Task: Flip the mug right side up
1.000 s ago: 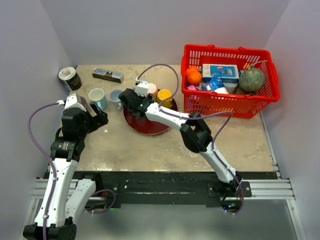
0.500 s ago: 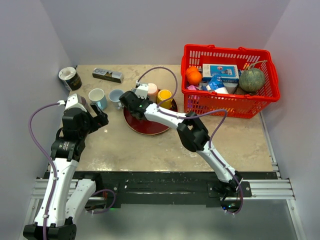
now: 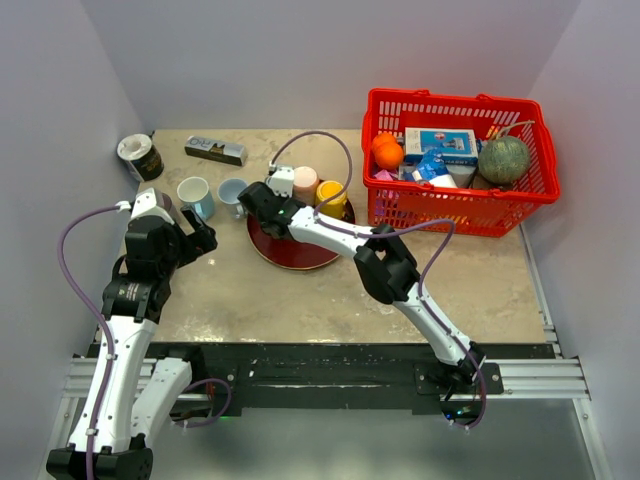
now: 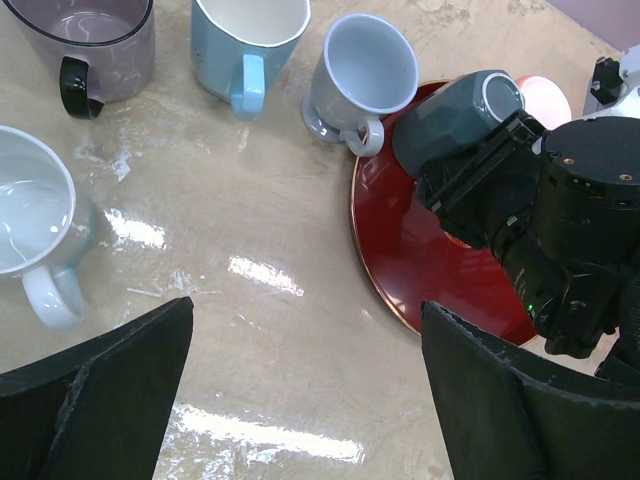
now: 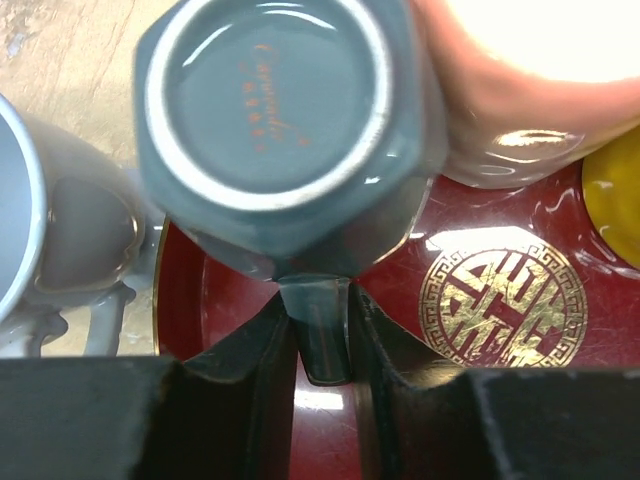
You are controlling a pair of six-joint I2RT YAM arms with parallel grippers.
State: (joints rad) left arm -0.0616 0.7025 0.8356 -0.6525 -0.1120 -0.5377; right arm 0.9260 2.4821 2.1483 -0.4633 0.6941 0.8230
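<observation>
A dark teal mug (image 5: 280, 110) stands upside down on the left part of the red plate (image 5: 480, 400), its base up and its handle pointing at the wrist camera. My right gripper (image 5: 322, 320) is shut on that handle, one finger pressed against each side. In the left wrist view the mug (image 4: 455, 115) shows partly behind the right gripper's black body. In the top view the right gripper (image 3: 262, 205) covers the mug. My left gripper (image 4: 308, 340) hangs open over bare table left of the plate (image 4: 420, 260), holding nothing.
A pink mug (image 3: 305, 183) and a yellow mug (image 3: 330, 192) stand on the plate beside the teal one. A grey-blue mug (image 4: 365, 75), a light blue mug (image 4: 245, 40), a white mug (image 4: 35, 220) and a purple-grey mug (image 4: 90, 40) stand left. A red basket (image 3: 455, 215) is back right.
The right gripper's jaws have closed from wide apart onto the mug's handle. The left arm has not moved.
</observation>
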